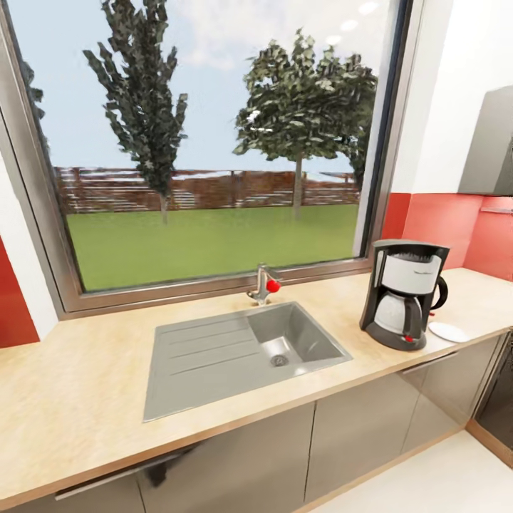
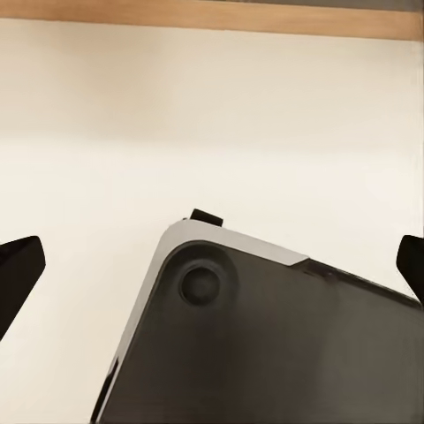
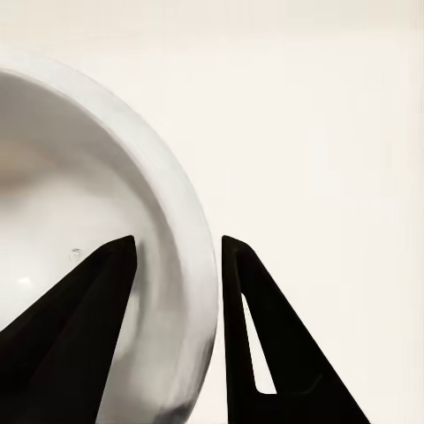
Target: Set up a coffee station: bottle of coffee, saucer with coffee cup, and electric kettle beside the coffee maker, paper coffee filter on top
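- Standing on the table (image 1: pixel 85 399), the coffee maker (image 1: pixel 402 293) is right of the grey sink (image 1: pixel 235 353).
- Its glass pot sits low in its front, with a small red switch below.
- Just right of the coffee maker lies the saucer (image 1: pixel 448 331), flat on the table; all of it is in view beside the machine.
- A tap (image 1: pixel 263 285) with a red knob stands behind the sink, below the big window (image 1: pixel 206 135).
- The right claw (image 3: pixel 177 256) pinches the rim of a white round thing (image 3: pixel 88 221). It is cut off, so I cannot tell cup or dish.
- The left claw (image 2: pixel 212 265) is spread wide, holding nothing. A dark rounded block (image 2: pixel 265 344) below it is hard to make out.
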Robot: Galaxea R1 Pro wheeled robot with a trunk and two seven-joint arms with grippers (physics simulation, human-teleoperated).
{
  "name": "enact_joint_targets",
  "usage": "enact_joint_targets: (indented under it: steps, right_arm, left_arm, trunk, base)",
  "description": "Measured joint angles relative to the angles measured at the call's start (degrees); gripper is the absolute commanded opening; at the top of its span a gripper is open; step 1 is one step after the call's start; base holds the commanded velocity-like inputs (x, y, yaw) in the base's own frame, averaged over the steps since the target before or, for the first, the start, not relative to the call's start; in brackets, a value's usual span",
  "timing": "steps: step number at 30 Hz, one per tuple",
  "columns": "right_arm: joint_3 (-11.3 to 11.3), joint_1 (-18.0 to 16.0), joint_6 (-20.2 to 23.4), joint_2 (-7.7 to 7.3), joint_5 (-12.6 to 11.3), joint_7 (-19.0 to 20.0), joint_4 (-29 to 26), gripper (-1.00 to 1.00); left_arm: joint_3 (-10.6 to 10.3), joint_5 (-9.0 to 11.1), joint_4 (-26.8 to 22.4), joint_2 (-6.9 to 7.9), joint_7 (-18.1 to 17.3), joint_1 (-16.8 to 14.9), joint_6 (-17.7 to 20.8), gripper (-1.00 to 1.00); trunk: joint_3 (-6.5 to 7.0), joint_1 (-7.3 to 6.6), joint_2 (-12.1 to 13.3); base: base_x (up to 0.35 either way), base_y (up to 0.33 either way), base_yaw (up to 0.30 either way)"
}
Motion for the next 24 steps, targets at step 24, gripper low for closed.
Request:
enact_joint_targets:
  steps: [24]
  right_arm:
    - [0.0, 0.0, 0.0, 0.01, 0.0, 0.0, 0.0, -1.0]
  left_arm:
    - [-0.1, -0.3, 0.0, -0.56, 0.0, 0.0, 0.1, 1.0]
  trunk:
    - [-0.12, 0.01, 0.0]
  base:
    - [0.019, -0.288, 0.086]
